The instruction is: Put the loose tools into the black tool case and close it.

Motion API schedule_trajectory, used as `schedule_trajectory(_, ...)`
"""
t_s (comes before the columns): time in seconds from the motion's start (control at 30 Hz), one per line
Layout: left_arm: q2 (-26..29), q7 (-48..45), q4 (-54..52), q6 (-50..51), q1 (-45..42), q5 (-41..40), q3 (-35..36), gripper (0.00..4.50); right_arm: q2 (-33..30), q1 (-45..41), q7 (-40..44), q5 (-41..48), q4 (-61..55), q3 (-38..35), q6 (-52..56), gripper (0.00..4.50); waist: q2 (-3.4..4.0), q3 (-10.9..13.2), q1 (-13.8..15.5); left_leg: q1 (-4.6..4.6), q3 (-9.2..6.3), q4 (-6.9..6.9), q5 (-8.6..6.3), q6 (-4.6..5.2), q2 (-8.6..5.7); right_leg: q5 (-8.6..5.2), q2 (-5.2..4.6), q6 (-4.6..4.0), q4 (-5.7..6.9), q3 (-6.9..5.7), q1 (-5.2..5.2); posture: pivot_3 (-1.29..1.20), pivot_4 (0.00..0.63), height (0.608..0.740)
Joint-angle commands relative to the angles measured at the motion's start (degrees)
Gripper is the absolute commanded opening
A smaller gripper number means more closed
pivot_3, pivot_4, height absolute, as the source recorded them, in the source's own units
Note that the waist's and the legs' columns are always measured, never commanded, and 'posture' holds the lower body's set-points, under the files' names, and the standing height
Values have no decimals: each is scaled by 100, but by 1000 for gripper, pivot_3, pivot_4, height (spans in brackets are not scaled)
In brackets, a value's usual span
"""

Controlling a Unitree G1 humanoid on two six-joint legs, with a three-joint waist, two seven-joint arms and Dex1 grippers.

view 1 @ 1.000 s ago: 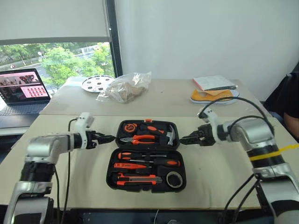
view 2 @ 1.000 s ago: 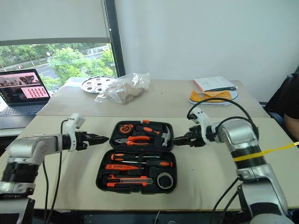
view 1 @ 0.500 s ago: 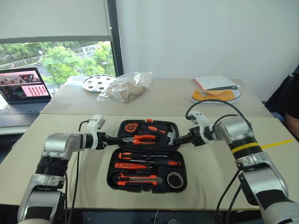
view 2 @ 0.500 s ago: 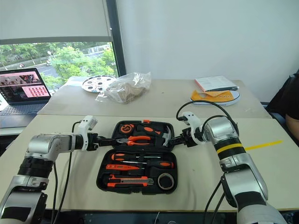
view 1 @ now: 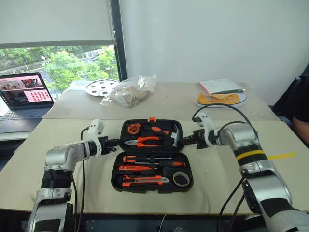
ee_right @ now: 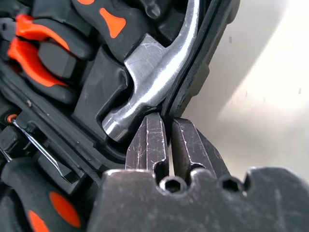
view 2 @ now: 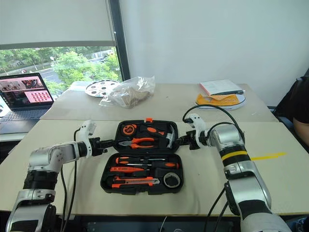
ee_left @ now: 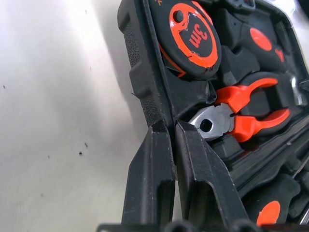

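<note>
The black tool case [view 1: 152, 190] lies open on the near table. Its near half holds two screwdrivers [view 1: 133, 158] [view 1: 171, 164], the small orange tester [view 1: 129, 167] and the utility knife [view 1: 142, 181], each in a slot. The far half holds pliers [view 1: 147, 141], a hammer [ee_right: 154, 82] and a tape measure [ee_left: 193, 36]. My left gripper [view 1: 117, 142] is shut on the far half's left rim [ee_left: 145, 92]. My right gripper [view 1: 182, 141] is shut on its right rim [ee_right: 203, 63], beside the hammer head.
A laptop [view 1: 21, 94] stands open at the far left. On the back table are a round metal disc [view 1: 101, 87], a clear bag [view 1: 128, 90], a book [view 1: 219, 86] and a yellow shoe [view 1: 221, 99]. A person [view 1: 300, 106] sits at the right edge.
Both grippers moved inward from beside the case to its far half and shut on the rim, one on each side. The camera view has shifted slightly.
</note>
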Motion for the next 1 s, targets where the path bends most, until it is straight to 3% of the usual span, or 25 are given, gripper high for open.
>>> schedule_trajectory(0.03, 181, -780, -1003, -1276, 514, -107, 140, 5, -266, 370, 607, -155, -1075, -161, -2646, 0, 0, 2, -14, -5, 3, -7, 0, 0, 2, 0, 4, 0, 0, -2, -8, 0, 150, 740)
schedule_trajectory(0.13, 424, -1342, -1414, -2637, 1208, 290, -25, 5, -534, 1001, 1002, -519, -1295, 2, -4681, 0, 1, 3, -30, -5, 12, -51, -1, -3, -1, -1, 12, 2, -11, -8, -14, 0, 150, 740)
schedule_trajectory(0.27, 415, -1544, -1520, -4190, 1750, 602, 74, 5, -668, 1638, 985, -791, -1258, 29, -6093, 0, 1, 3, -27, -14, 40, -66, -3, -6, 2, -7, 18, 8, -53, -22, -13, 0, 150, 740)
schedule_trajectory(0.43, 846, -2095, -1204, -6863, 2629, 1700, -427, 5, -868, 2378, 652, -1589, -971, 295, -7972, 0, 3, 2, -31, 8, 48, -67, -4, -7, 8, -11, 16, 4, -80, -13, 2, 0, 150, 740)
schedule_trajectory(0.57, 1014, -2159, -1067, -7840, 3115, 1910, -637, 5, -1000, 2683, 478, -1885, -420, 398, -8811, 0, 13, -13, 2, 49, 50, -76, -8, -10, 13, -14, 8, 1, -70, 3, 31, 0, 150, 740)
schedule_trajectory(0.63, 1115, -2193, -1002, -8131, 3309, 1975, -741, 0, -1063, 2726, 344, -2003, -100, 412, -9001, 823, 14, -15, 24, 79, 44, -77, -8, -9, 14, -15, 6, 0, -68, 13, 54, 0, 150, 740)
schedule_trajectory(0.7, 1172, -2141, -968, -8253, 3459, 1932, -771, 0, -1104, 2738, 297, -2019, 64, 434, -9250, 1345, 12, -19, 34, 130, 32, -83, -12, -5, 22, -20, -4, 0, -80, 18, 124, 0, 150, 740)
schedule_trajectory(0.73, 1212, -2102, -941, -8277, 3500, 1920, -776, 750, -1133, 2732, 292, -2040, 103, 458, -9311, 1731, 13, -20, 34, 143, 32, -95, -14, 0, 25, -27, -9, 3, -90, 15, 130, 0, 150, 740)
schedule_trajectory(0.77, 1265, -2077, -872, -8380, 3521, 1952, -772, 950, -1169, 2730, 282, -2050, 134, 465, -9433, 2079, 16, -20, 28, 146, 34, -108, -15, 3, 21, -27, -20, 4, -91, 16, 127, 0, 150, 740)
schedule_trajectory(0.9, 1515, -2176, -623, -8190, 3477, 1694, -698, 2528, -1395, 2851, 282, -1890, 48, 373, -9551, 3517, 22, -19, 34, 145, 39, -121, -11, 7, 12, -23, -38, -2, -80, 12, 117, 0, 150, 740)
schedule_trajectory(0.93, 1533, -2162, -569, -7941, 3392, 1557, -632, 2783, -1465, 2930, 313, -1717, -53, 281, -9444, 3748, 20, -18, 48, 142, 36, -121, -10, 7, 12, -23, -38, -2, -80, 11, 117, 0, 150, 740)
schedule_trajectory(1.0, 1587, -2202, -598, -7344, 3229, 1292, -568, 2783, -1638, 3139, 468, -1310, -344, 126, -9062, 3748, 19, -18, 87, 132, 26, -121, -10, 7, 12, -23, -39, -3, -82, 5, 114, 0, 150, 740)
